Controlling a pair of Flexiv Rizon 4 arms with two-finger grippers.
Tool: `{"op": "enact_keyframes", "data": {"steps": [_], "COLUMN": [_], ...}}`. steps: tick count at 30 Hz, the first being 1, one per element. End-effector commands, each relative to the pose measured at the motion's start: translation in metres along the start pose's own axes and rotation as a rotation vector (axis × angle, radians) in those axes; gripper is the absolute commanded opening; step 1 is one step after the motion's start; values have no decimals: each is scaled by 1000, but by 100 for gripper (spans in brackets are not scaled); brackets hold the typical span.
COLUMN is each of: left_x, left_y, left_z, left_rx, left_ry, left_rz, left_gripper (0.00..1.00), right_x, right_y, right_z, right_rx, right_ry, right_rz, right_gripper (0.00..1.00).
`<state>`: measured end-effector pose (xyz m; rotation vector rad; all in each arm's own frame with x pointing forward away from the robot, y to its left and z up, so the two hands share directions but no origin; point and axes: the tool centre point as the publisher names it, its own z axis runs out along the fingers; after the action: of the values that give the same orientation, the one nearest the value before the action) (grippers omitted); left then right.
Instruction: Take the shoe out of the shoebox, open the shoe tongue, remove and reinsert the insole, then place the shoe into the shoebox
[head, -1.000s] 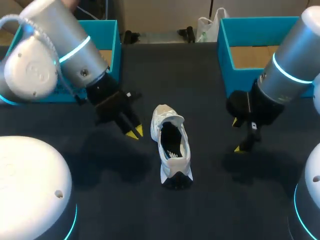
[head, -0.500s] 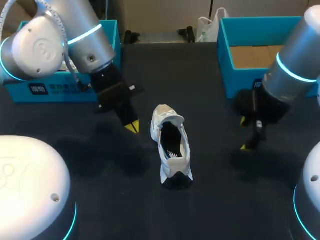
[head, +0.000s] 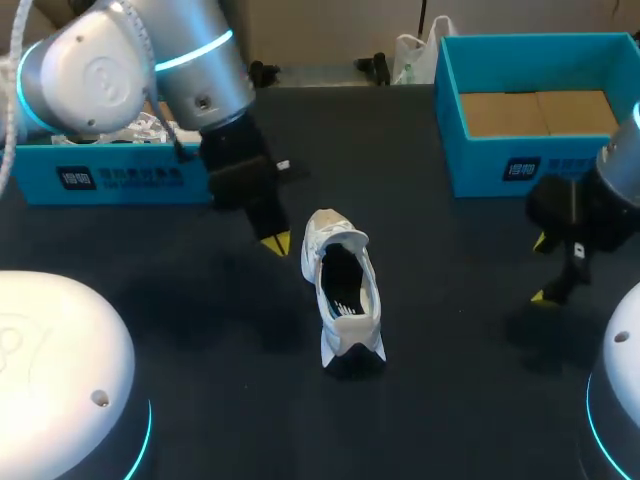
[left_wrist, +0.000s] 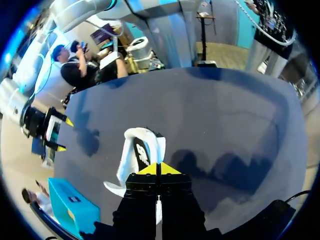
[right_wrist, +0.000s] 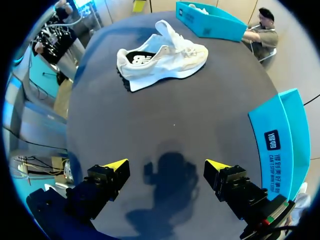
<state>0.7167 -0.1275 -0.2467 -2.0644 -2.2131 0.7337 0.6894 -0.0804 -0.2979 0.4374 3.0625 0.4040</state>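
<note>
On the dark table, the shoe is now neared by the left gripper, tips together and empty. The right gripper, spread wide, is withdrawn. Tongue opening is judged pending.

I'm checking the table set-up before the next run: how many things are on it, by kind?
White shoe: 1
Teal boxes: 2
Total: 3
</note>
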Motion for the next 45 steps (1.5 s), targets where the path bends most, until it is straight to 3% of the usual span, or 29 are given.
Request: {"op": "enact_keyframes", "data": {"steps": [1,7,20,29,34,45], "left_x": [-17,-17,-56,-56,-55,-34], "left_y": [2,2,9,9,14,26], "left_z": [-10,-10,26,26,51,88], "left_rx": [-12,-12,-101,-101,-105,-89], "left_ry": [103,103,330,330,369,424], "left_rz": [13,13,105,105,122,121], "left_gripper": [0,0,0,0,0,0], "right_x": [4,4,4,4,4,4], "right_y": [-3,-3,-3,-3,-3,-3], "right_z": [-1,-1,-1,-1,-1,-1], "right_rx": [-6,-6,-6,-6,-6,-6], "right_ry": [-7,-7,-7,-7,-7,-7], "right_rz": [0,0,0,0,0,0], "right_gripper": [100,100,100,100,100,100]}}
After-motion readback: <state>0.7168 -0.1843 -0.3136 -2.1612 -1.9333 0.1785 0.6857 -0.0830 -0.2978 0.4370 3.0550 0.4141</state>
